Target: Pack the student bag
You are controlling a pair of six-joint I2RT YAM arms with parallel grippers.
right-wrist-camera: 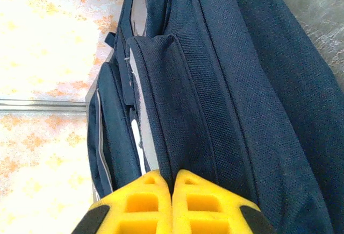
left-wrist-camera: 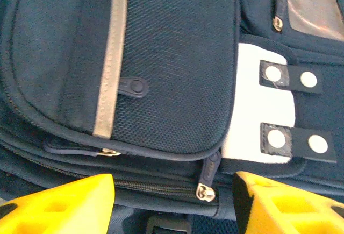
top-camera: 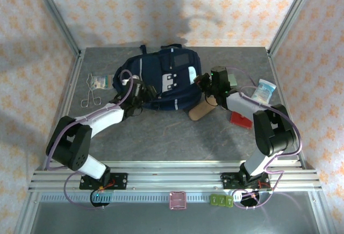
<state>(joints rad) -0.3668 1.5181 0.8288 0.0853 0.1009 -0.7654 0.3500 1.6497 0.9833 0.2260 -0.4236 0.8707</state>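
Above the grey table (top-camera: 177, 137), the left gripper (left-wrist-camera: 173, 201) holds its jaws apart over a zip pull (left-wrist-camera: 204, 191). The right gripper (right-wrist-camera: 172, 183) has jaws pressed together against the bag (right-wrist-camera: 226, 83), which lies at the table's far middle.

Student bag (top-camera: 161, 78) lies flat at centre-rear of table (top-camera: 177, 137). Left of it and apart: small packet (top-camera: 100, 81), and just before that what looks like scissors (top-camera: 90, 95). Left gripper (top-camera: 146, 91) sits at the bag's near-left edge, with a zip pull (left-wrist-camera: 205, 191) between and just ahead of its fingers. Right gripper (top-camera: 203, 80) is against the bag's right side. Oval case (top-camera: 200, 110) lies just before the bag's near-right corner. Further right: second packet (top-camera: 264, 90) behind, flat block (top-camera: 240, 119) before it.
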